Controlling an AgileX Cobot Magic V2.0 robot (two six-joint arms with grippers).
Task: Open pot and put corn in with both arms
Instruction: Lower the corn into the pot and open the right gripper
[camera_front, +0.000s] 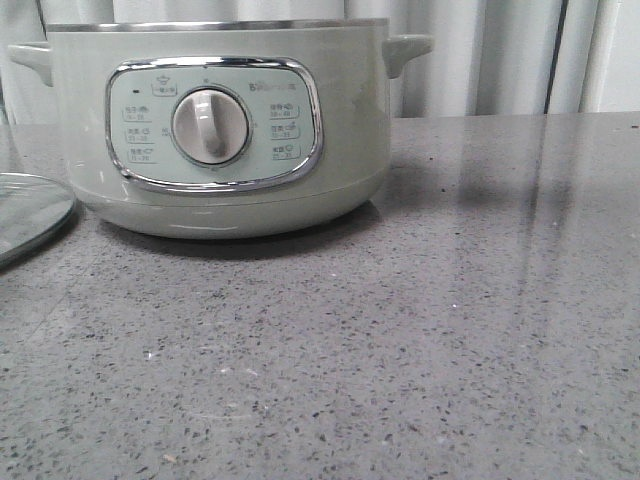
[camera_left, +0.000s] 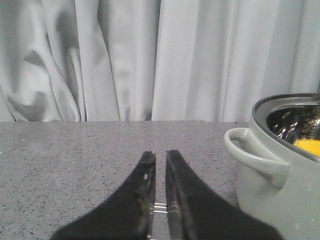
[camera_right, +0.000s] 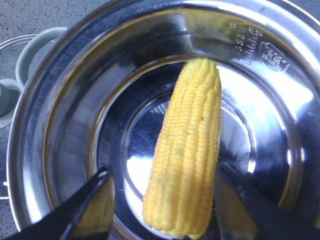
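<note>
The pale grey-green pot (camera_front: 215, 130) stands open at the back left of the table, its dial facing me. In the right wrist view the yellow corn (camera_right: 187, 150) lies inside the pot's steel bowl (camera_right: 65, 115). My right gripper (camera_right: 163, 169) hangs over the bowl, open, one finger on each side of the corn. There is a clear gap on one side. My left gripper (camera_left: 160, 155) is shut and empty, low over the table beside the pot's handle (camera_left: 250, 150). A sliver of the corn (camera_left: 307, 146) shows over the rim. Neither gripper appears in the front view.
The flat glass lid (camera_front: 30, 215) lies on the grey speckled table to the left of the pot. It also shows in the right wrist view (camera_right: 7, 50). A pale curtain (camera_left: 150, 60) hangs behind the table.
</note>
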